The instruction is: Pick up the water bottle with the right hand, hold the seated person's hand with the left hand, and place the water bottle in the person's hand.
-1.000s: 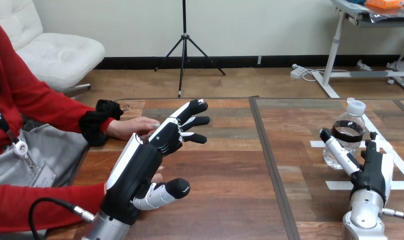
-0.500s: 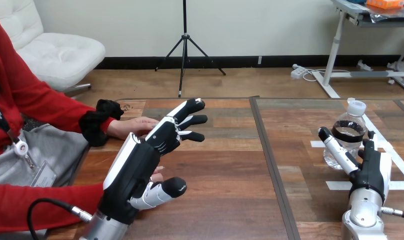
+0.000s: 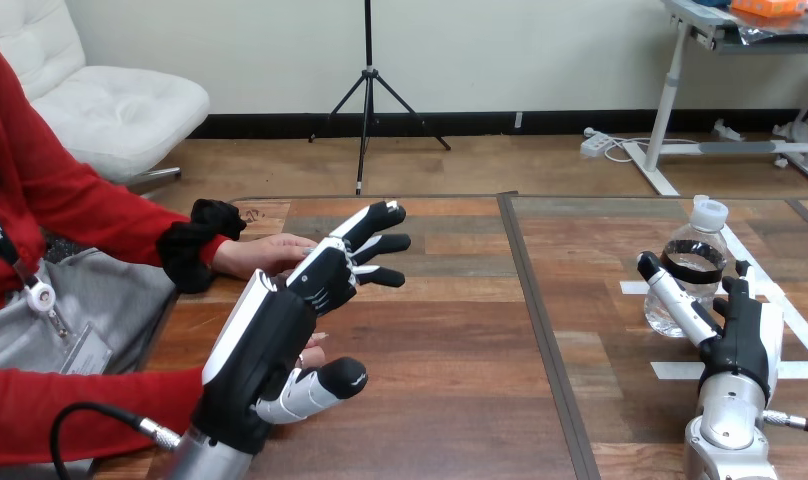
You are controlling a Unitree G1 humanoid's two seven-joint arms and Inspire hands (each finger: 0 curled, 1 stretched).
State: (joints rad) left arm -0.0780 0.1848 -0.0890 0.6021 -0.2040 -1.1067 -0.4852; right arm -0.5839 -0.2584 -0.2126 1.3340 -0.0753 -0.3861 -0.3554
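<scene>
Where the bottle stands: water bottle (image 3: pixel 692 262) upright on the desk (image 3: pixel 460 400) at the right side, cap on top, long axis vertical.
Bottle to fingers: it's dead ahead of the right hand (image 3: pixel 737 330), just beyond the palm, framed by the opening. One white, black-tipped digit slants up across its lower left and the rest rise at its lower right. Whether anything is touching the plastic yet, I can't tell from this angle.
Right hand's fingers: straight and spread wide, nothing in them.
Nearer hand: the right, easily. The left is well apart, across the desk.
Left hand (image 3: pixel 280 340): raised over the desk's left part, back turned up, fingers splayed and straight, pointing away and rightward, thumb low. It's holding nothing.
Person's hand (image 3: pixel 265 252): flat on the desk just behind those splayed fingers. A second hand (image 3: pixel 315 355) peeks out under the palm, and no robot finger curls round either.
Next call: probably a short push forward, then a wrap round the bottle's body.
</scene>
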